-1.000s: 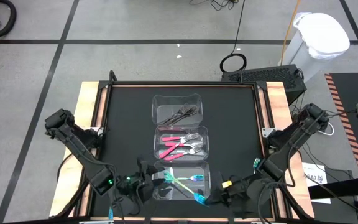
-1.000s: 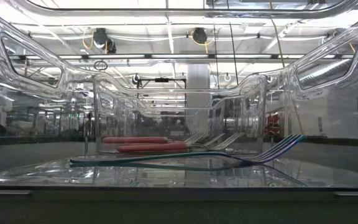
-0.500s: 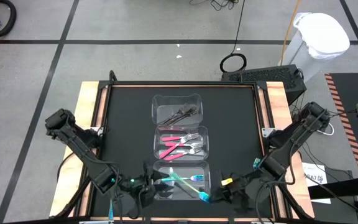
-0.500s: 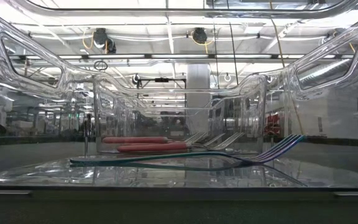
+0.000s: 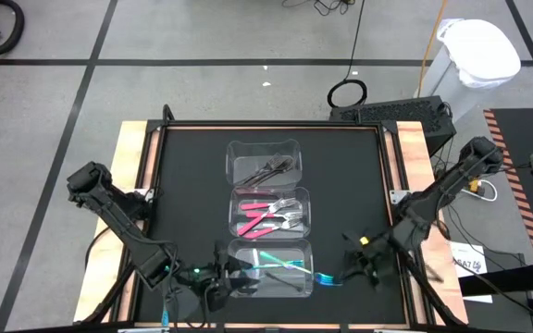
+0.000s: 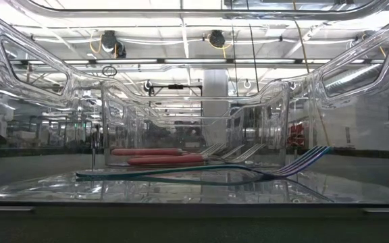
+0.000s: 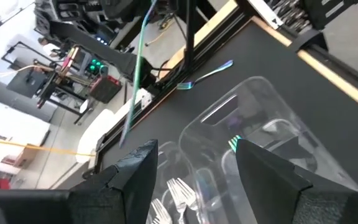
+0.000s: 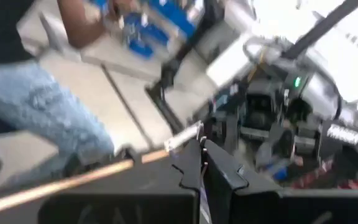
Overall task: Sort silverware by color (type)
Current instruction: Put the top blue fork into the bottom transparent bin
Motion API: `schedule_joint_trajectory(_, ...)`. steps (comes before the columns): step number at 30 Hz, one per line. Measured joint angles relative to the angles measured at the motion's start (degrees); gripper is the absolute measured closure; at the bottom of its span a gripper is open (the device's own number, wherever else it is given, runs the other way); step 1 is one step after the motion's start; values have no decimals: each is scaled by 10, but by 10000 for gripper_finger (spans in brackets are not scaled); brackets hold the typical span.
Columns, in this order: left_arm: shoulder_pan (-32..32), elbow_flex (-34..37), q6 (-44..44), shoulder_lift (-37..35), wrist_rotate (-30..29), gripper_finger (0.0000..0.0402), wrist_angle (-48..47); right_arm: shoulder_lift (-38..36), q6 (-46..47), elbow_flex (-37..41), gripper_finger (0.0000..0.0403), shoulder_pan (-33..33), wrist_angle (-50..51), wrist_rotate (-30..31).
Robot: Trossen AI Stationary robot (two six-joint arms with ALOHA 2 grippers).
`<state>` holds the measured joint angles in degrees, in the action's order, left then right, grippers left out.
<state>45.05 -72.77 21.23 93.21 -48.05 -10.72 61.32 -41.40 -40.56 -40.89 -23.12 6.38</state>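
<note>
With dark and pink forks (image 5: 268, 218) binned, the last teal fork (image 5: 328, 278) lies on the bench just beside the nearest container (image 5: 307, 266), so the right hand (image 5: 352, 269), fingers pressed together and empty, must next regrasp it while the left hand (image 5: 218, 282) waits spread open.

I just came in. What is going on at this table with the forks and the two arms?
The robot is sorting forks by colour into three clear containers set in a row. The dark grey forks are in the far one, the pink forks in the middle and the teal forks in the near one. One blue fork lies on the black mat beside the near container. The right gripper, fingers together, is next to it. The left gripper is open at the container's other side.
</note>
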Motion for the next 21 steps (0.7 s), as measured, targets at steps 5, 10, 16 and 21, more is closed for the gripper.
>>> schedule_joint_trajectory(5, -9, 0, 2, 0, -15, 183, 3, -36, 3, 56, 403, 41, -62, -95)
schedule_joint_trajectory(10, -19, 0, 2, 0, -17, 183, 26, -31, 29, 60, 403, 69, -76, -147)
schedule_joint_trajectory(16, -19, 0, 2, 0, -18, 183, 39, -11, 32, 60, 403, 87, -105, -173)
schedule_joint_trajectory(21, -21, 0, 5, 0, -18, 183, 56, 9, 32, 60, 403, 99, -131, -174)
